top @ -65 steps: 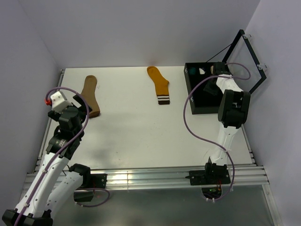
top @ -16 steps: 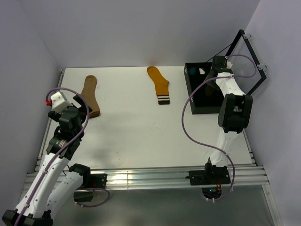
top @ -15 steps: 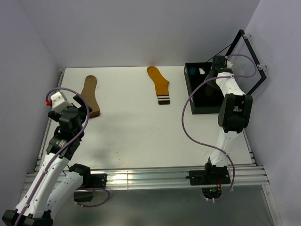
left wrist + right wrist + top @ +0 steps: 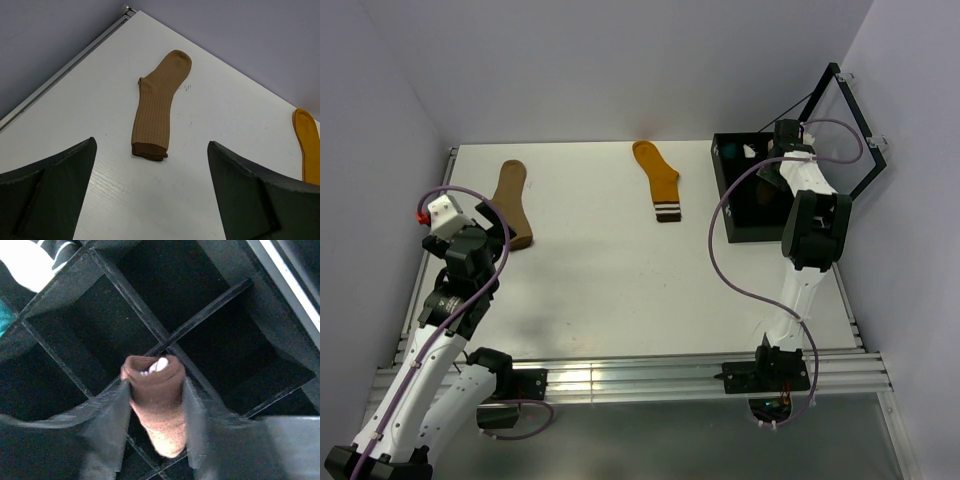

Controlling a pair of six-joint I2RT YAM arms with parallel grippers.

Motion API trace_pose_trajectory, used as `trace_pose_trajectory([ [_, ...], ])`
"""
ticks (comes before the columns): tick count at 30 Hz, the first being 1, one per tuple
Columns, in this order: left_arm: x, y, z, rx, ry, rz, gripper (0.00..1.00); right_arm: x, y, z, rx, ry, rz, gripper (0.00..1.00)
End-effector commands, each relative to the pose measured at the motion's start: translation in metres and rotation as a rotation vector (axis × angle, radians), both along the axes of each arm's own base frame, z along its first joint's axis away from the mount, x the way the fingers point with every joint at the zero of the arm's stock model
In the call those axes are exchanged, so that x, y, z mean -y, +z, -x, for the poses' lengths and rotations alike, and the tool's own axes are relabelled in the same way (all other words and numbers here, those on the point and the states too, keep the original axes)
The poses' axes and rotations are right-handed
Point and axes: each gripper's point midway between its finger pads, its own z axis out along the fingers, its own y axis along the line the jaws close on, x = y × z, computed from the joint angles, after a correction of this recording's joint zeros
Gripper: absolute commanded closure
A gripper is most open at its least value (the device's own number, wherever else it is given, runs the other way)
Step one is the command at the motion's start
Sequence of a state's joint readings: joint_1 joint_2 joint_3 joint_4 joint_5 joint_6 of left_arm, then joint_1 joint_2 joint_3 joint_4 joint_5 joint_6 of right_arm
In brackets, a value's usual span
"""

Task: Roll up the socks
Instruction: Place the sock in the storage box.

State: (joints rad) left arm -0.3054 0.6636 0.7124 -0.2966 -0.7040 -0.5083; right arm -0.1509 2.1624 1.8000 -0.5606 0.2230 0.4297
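Pale lilac walls are set around a white bench (image 4: 600, 290). At its far right, a rolled brown sock (image 4: 157, 382) is pinched by the right pincer (image 4: 156, 410) above a divider crossing of the black divided box (image 4: 721, 195); it is best shifted over one cell before being released. The left pincer (image 4: 151, 160) is spread wide near the flat tan sock (image 4: 156, 107); the mustard sock (image 4: 661, 184) is laid flat at far centre.
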Motion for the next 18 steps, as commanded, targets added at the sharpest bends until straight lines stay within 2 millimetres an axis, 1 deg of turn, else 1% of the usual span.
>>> trace_pose_trajectory([
  [1, 0.001, 0.007, -0.002, 0.023, -0.011, -0.007, 0.01, 0.003, 0.006, -0.004, 0.017, 0.003, -0.008, 0.52],
  [3, 0.001, 0.006, -0.002, 0.023, -0.009, -0.007, 0.01, 0.000, 0.000, 0.002, -0.006, 0.010, -0.021, 0.58],
  [4, 0.001, 0.007, -0.002, 0.026, -0.011, -0.006, 0.01, -0.002, -0.002, 0.003, -0.014, 0.018, -0.027, 0.68],
  [6, 0.001, 0.007, -0.002, 0.024, -0.012, -0.006, 0.01, -0.006, -0.009, 0.011, -0.042, 0.024, -0.047, 0.79],
  [7, 0.001, 0.007, -0.002, 0.025, -0.014, -0.004, 0.01, -0.008, -0.010, 0.014, -0.048, 0.025, -0.054, 0.89],
  [9, 0.001, 0.006, -0.002, 0.023, -0.014, -0.006, 0.01, -0.011, -0.016, 0.021, -0.070, 0.022, -0.071, 0.98],
  [10, 0.001, 0.007, -0.001, 0.026, -0.014, -0.004, 0.01, -0.013, -0.019, 0.024, -0.080, 0.024, -0.082, 1.00],
  [13, 0.001, 0.007, -0.002, 0.024, -0.014, -0.006, 0.01, -0.014, -0.028, 0.031, -0.118, 0.023, -0.095, 1.00],
  [14, 0.002, 0.007, -0.002, 0.025, -0.015, -0.004, 0.01, -0.014, -0.028, 0.032, -0.132, 0.022, -0.094, 1.00],
  [15, 0.002, 0.006, -0.002, 0.023, -0.015, -0.006, 0.01, -0.014, -0.030, 0.033, -0.142, 0.021, -0.095, 1.00],
  [16, 0.001, 0.006, -0.001, 0.023, -0.016, -0.007, 0.01, -0.015, -0.036, 0.034, -0.159, 0.024, -0.104, 1.00],
  [17, 0.001, 0.006, -0.001, 0.022, -0.014, -0.007, 0.01, -0.013, -0.036, 0.033, -0.166, 0.023, -0.109, 1.00],
  [18, 0.001, 0.006, -0.001, 0.023, -0.014, -0.006, 0.01, -0.012, -0.043, 0.034, -0.187, 0.025, -0.110, 1.00],
])
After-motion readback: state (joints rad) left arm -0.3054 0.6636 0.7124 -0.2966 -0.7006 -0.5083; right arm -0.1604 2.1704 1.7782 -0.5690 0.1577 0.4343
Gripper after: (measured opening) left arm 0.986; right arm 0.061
